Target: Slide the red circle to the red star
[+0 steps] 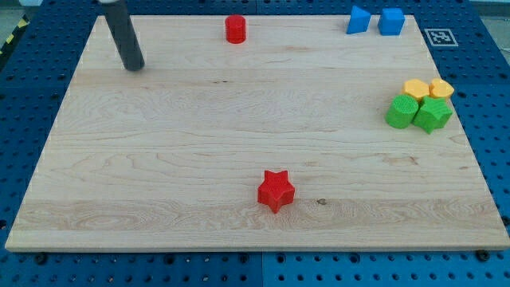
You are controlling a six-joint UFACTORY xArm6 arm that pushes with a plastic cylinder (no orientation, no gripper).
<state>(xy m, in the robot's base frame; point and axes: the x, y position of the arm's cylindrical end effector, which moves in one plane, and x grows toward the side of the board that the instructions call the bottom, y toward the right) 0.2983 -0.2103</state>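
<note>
Red circle [235,29]: short upright cylinder, bright red.

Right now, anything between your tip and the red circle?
Nothing: in the camera view, only bare board separates my tip from the red circle, toward the view's right.

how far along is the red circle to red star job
Nothing looks done yet: the red circle sits at the view's top edge, far from the red star near the bottom. In hand: my tip rests at the upper left, apart from the circle and touching no block. Left: get behind the circle and push it down the board to the star.
</note>
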